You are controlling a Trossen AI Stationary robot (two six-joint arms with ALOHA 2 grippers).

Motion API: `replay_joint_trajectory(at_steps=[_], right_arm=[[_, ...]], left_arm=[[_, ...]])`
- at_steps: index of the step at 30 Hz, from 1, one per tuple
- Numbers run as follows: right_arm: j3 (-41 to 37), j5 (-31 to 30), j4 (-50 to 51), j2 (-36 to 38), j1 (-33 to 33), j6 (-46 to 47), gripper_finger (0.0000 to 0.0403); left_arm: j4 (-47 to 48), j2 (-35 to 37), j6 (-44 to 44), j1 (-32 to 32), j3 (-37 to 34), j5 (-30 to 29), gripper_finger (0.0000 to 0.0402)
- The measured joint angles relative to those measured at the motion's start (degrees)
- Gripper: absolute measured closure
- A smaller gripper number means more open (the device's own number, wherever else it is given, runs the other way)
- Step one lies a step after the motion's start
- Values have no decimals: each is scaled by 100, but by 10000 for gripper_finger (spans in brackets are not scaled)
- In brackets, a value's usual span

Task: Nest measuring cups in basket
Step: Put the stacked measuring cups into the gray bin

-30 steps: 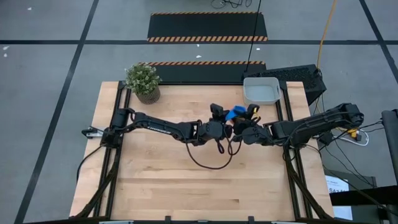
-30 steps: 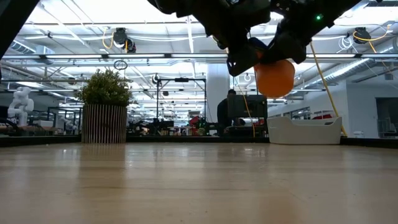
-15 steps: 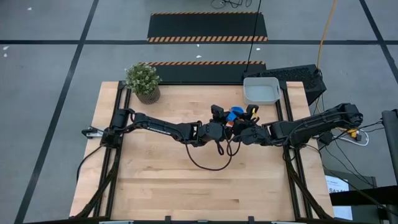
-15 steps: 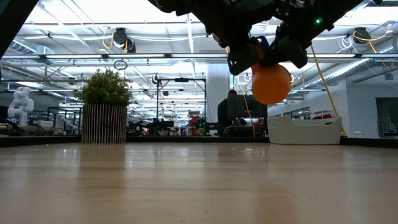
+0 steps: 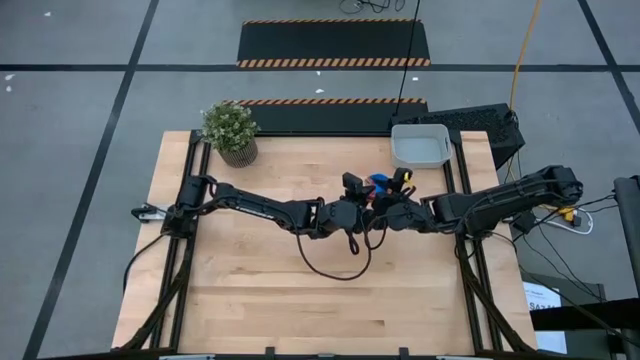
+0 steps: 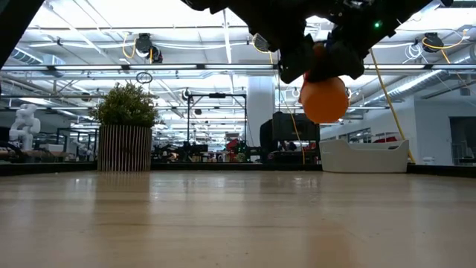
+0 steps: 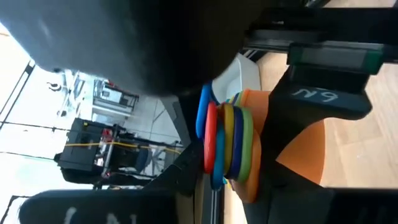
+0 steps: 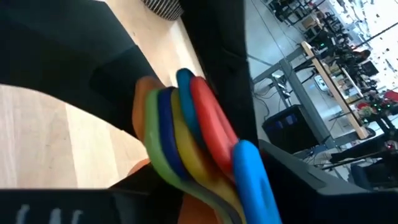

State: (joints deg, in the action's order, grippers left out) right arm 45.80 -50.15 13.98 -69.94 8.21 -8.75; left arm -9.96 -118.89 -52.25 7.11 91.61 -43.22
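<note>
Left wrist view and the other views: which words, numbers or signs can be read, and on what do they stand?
"6N", or so it seems, seen turned over: pale marks on the dark finger in the left wrist view.
Similar pale marks on the finger at that view's lower edge: too blurred to read.
High view, low view and right wrist view: no readable text.

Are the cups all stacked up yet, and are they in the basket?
Mostly stacked: the cups sit nested together, orange outermost, then green, dark blue, yellow, teal, red and light blue. In hand: both arms hold that stack up in the air over the middle of the table, the left claw and right claw meeting around it. Left to do: carry it to the grey basket at the back, which looks empty.
</note>
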Motion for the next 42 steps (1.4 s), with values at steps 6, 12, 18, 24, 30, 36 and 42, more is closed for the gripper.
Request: replay_joint_trajectory(at_steps=[6,12,18,24,30,36,42], right_arm=[[0,54,8,5,0,-161,279],[0,120,45,8,0,-352,313],[7,173,75,122,0,-452,327],[4,3,178,379,-10,-516,336],[-9,-392,646,560,-144,-584,336],[-5,-495,764,651,-465,-632,336],[0,-957,838,661,-1081,-785,336]], left_arm=[[-7,0,-16,0,0,-3,329],[45,0,-1,0,0,-19,319],[31,2,373,15,11,-490,298],[801,479,1126,23,-1,-1186,184],[2173,1086,2483,22,9,-1518,103],[3509,1491,3949,-172,-55,-1495,107],[3988,1629,4884,-340,-426,-1438,137]])
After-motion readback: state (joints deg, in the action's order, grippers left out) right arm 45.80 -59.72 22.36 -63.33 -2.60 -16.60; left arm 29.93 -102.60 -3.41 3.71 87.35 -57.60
